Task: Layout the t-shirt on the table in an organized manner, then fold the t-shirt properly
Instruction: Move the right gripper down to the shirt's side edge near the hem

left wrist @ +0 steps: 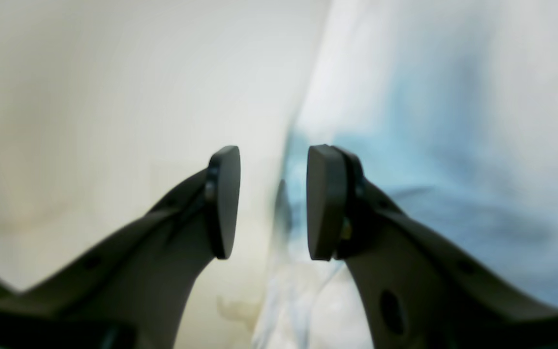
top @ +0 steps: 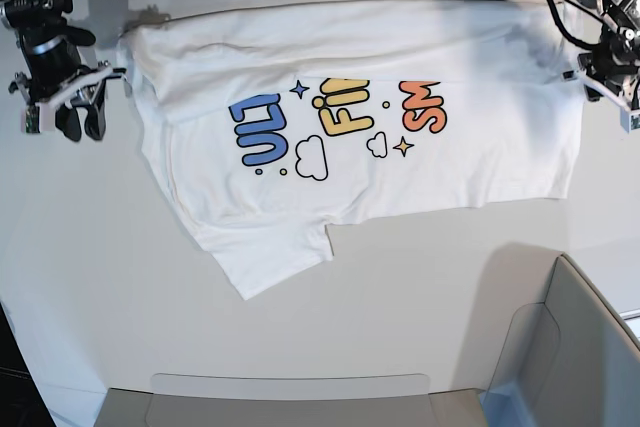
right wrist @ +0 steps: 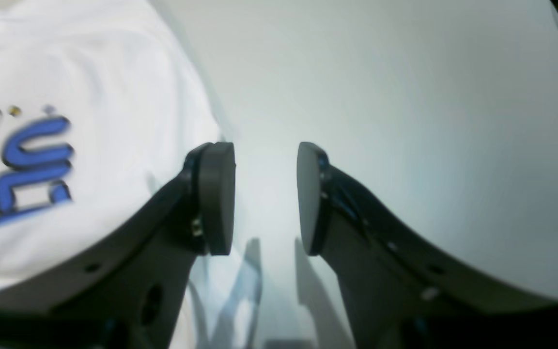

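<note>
Left wrist view badly blurred: t-shirt (left wrist: 443, 145) print just a blue smear. Left gripper (top: 628, 97) half cut off by base view's edge.

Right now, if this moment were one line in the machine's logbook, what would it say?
white printed cloth t-shirt: spread, partly folded | large white table: beneath it | left gripper: open at shirt edge | right gripper: open, empty

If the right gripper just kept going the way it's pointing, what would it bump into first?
Most likely the bare table. The right gripper is open with nothing between its jaws, and only white tabletop shows ahead; the t-shirt lies just off to one side. Depth is hard to judge.
</note>
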Available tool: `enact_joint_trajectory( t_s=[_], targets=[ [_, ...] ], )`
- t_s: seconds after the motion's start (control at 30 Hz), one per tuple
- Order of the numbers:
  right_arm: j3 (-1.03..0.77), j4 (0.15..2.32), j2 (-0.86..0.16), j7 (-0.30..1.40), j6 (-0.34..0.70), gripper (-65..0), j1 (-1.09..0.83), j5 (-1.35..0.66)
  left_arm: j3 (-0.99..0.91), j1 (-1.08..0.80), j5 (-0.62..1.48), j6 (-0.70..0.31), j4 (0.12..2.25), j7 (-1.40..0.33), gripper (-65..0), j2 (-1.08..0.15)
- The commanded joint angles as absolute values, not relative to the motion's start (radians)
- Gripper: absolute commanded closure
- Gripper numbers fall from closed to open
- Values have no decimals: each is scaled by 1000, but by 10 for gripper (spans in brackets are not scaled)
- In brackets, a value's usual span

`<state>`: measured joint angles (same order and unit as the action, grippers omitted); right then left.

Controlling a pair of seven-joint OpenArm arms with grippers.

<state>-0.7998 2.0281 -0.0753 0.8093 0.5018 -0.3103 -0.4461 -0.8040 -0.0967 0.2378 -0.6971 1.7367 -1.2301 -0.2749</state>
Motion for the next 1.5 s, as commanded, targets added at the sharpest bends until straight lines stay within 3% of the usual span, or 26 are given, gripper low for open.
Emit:
enact_joint_trajectory(
  t_s=[0.0, 0.1, 0.2, 0.37, 0.6, 0.83, 1.33, 1.47],
  targets=[
    [-769, 2038, -108, 777, 506, -218, -272, -464, -782, -71, 222, -698, 1755, -1211, -235, -291],
    [-662, 1985, -173, 785, 496, -218, -179, -437, -702, -8, 116, -698, 1755, -1211, -235, -288],
    [-572, 1911, -222, 900, 444, -218, -33, -363, -651, 50, -8, -698, 1755, -1211, -235, -262],
    [-493, 1750, -242, 1000, 443, -218, 165, -262, -644, 104, -182, -698, 1755, -1201, -235, -214],
    [-335, 1523, -272, 1000, 443, -218, 292, -211, -645, 96, -213, -698, 1755, -1199, -235, -196],
    [-282, 1343, -266, 995, 443, -218, 335, -217, -645, 96, -213, -698, 1755, -1181, -235, -205],
    [-193, 1086, -249, 816, 443, -214, 343, -213, -648, 94, -213, -698, 1755, -1130, -235, -202],
    [-137, 1075, -255, 852, 443, -104, 323, -211, -650, 102, -213, -698, 1755, -1188, -235, -185]
  ],
)
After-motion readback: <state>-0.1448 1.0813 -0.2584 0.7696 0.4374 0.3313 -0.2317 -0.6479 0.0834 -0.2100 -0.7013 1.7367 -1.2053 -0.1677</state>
